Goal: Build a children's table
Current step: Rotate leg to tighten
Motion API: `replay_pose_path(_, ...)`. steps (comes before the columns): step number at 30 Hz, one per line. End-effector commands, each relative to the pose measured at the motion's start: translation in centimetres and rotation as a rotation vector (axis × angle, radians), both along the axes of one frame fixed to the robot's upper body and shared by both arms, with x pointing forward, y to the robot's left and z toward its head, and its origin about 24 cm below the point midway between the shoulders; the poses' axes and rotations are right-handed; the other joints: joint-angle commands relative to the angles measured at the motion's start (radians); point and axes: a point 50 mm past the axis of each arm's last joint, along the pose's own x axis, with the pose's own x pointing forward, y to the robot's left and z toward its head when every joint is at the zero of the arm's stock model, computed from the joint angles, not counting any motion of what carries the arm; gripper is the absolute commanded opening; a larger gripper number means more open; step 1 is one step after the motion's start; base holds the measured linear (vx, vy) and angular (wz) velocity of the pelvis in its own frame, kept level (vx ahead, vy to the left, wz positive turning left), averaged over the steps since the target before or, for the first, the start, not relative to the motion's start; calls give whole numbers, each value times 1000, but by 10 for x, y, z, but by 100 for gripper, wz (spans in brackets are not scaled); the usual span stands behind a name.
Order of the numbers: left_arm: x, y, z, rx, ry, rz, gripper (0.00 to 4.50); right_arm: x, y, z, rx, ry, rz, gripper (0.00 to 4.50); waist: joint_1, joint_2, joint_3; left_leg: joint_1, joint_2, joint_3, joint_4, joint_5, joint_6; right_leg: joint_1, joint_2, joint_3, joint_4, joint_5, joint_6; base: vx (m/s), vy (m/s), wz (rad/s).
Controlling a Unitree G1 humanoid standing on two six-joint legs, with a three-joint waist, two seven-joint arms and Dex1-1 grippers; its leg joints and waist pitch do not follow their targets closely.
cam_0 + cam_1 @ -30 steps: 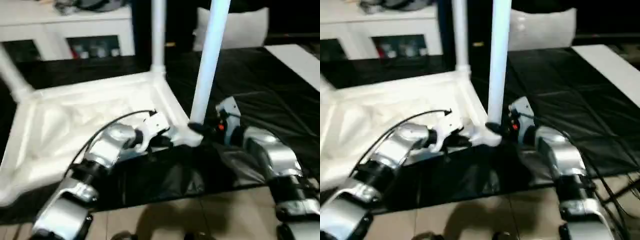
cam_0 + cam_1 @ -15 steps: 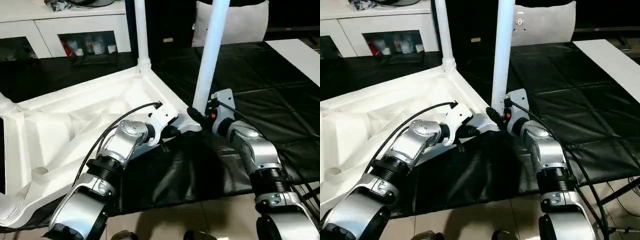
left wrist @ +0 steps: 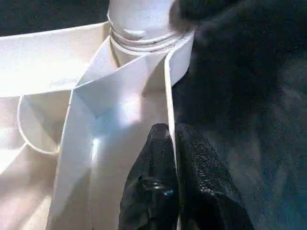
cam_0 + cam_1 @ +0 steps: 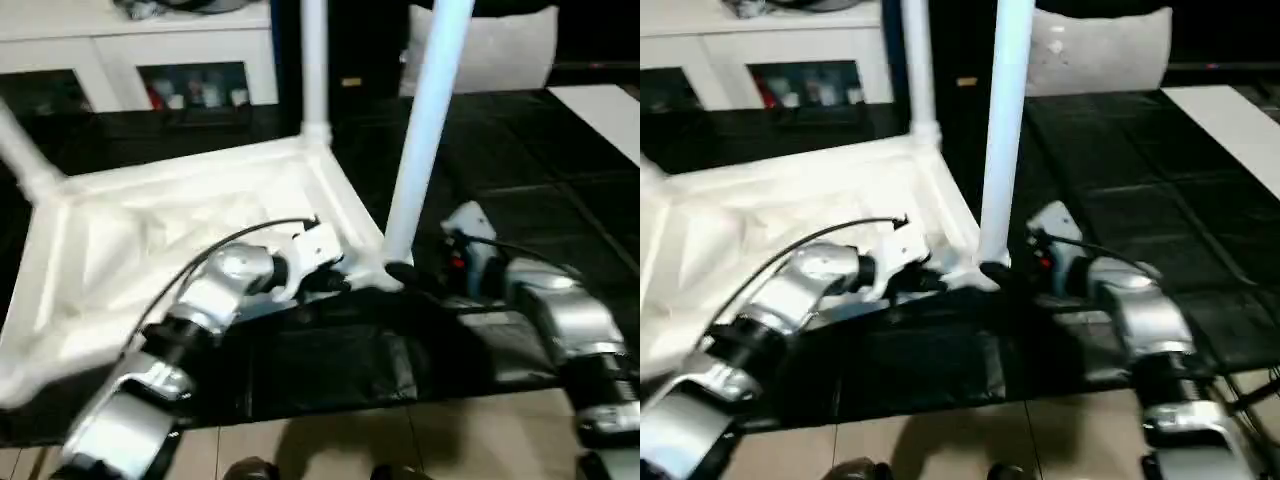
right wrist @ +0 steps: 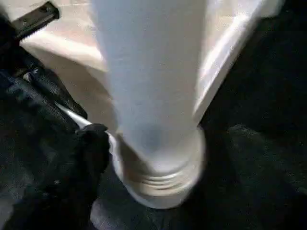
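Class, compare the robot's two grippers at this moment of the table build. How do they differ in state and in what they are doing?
1. The left gripper is shut, its fingers pinching the thin rim wall of the upturned table top; the right gripper is at the base of the near leg.
2. The left gripper reaches in over the ribbed underside; the right gripper comes from outside, over the black cloth.

Both work at the same near corner socket.

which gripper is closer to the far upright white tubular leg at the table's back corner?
Left. The left gripper pinches the upturned white plastic table's near rim, on the side towards that far leg. The right gripper sits at the base of the nearer upright leg, farther right.
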Motion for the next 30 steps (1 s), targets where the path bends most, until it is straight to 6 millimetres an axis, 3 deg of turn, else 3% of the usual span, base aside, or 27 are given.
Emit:
replay_pose_path(1,-11,0,0,46,5,-166,0,-6,0,10,9,-34,110,438,6,-11,-77,14,55,-13,-65,-189,89,61,-71,55,-56,-290,-188,0,0,0)
replay_pose_path(9,-26,10,-1,103,52,-337,0,-20,0,12,33,17,296,438,20,-14,-75,17,58,-13,-68,-228,73,57,-75,57,-59,-353,-185,0,0,0)
replay_pose_path(13,-32,10,-2,107,69,-391,0,-23,3,14,74,51,347,396,19,-13,-72,17,57,-14,-69,-256,59,54,-73,58,-60,-387,-180,0,0,0)
replay_pose_path(19,-34,10,-2,115,74,-415,0,-28,4,13,90,100,412,344,20,-17,-70,21,54,-14,-69,-269,48,53,-75,57,-70,-475,-143,0,0,0)
replay_pose_path(25,-36,8,-3,119,71,-418,0,-27,8,7,46,110,409,305,20,-18,-73,17,55,-16,-69,-246,49,54,-74,57,-64,-434,-151,0,0,0)
replay_pose_path(30,-36,7,-4,121,68,-418,0,-27,12,2,22,107,413,263,18,-17,-71,18,53,-15,-69,-259,45,53,-74,57,-67,-452,-146,0,0,0)
